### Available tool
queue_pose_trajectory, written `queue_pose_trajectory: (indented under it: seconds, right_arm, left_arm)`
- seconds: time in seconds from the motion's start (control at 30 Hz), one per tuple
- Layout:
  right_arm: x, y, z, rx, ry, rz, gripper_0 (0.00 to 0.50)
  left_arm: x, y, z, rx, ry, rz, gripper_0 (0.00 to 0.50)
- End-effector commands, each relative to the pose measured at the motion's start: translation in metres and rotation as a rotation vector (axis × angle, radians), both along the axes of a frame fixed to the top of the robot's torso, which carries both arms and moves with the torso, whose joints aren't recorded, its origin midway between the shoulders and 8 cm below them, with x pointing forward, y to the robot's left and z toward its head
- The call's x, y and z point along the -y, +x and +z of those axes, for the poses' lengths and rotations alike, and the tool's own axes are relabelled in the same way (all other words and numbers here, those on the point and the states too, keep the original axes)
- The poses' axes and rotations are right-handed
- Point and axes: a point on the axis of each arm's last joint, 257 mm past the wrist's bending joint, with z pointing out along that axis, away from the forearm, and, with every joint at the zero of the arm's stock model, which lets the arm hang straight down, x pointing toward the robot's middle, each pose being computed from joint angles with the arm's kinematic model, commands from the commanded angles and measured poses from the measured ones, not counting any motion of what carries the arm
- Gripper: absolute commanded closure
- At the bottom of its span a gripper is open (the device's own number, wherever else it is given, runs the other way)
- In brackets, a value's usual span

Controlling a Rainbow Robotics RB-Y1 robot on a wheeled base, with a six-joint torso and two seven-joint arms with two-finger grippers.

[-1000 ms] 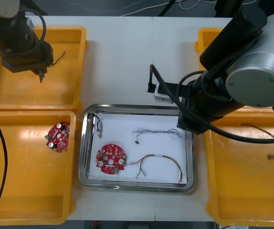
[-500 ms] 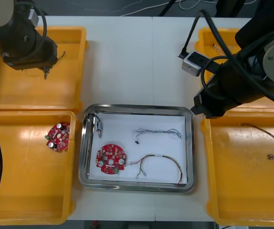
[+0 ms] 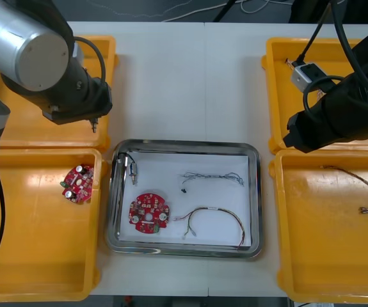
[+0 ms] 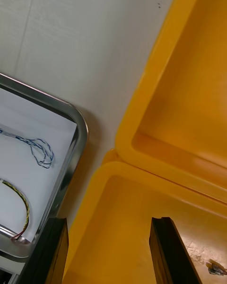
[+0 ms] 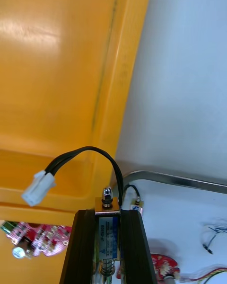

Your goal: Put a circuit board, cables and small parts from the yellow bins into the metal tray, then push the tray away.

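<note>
Left tool: clenched on small metal part with black lead; over rim of far left yellow bin, 10 o'clock from metal tray.
Right tool: released, nothing between fingers; over corner of near right yellow bin, 2 o'clock from tray.
Tray contents: circuit board at 7 o'clock, blue-white cable at 1 o'clock, red-yellow cable at 5 o'clock.
Tray centred on surface.
</note>
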Motion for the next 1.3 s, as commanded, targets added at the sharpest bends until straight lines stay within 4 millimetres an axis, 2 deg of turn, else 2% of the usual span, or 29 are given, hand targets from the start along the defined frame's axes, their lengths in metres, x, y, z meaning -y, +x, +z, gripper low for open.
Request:
queue_pose_trajectory:
  seconds: [0.03,0.33,0.7,0.93,1.3]
  right_arm:
    - [0.031,0.004,0.016,0.045,-0.001,-0.133,0.000]
    - [0.053,-0.003,0.018,0.032,0.089,-0.276,0.000]
    - [0.102,-0.032,0.006,0.022,0.154,-0.404,0.000]
    - [0.121,-0.040,0.000,0.014,0.140,-0.446,0.000]
    - [0.143,-0.044,-0.007,0.022,0.071,-0.471,0.000]
  left_arm:
    - [0.036,-0.017,-0.010,-0.010,-0.001,-0.057,0.500]
    - [0.081,-0.033,-0.040,-0.035,-0.004,-0.106,0.500]
    - [0.118,-0.051,-0.070,-0.054,0.025,-0.204,0.500]
    - [0.126,-0.051,-0.093,-0.058,0.055,-0.229,0.500]
    - [0.127,-0.052,-0.113,-0.066,0.076,-0.232,0.500]
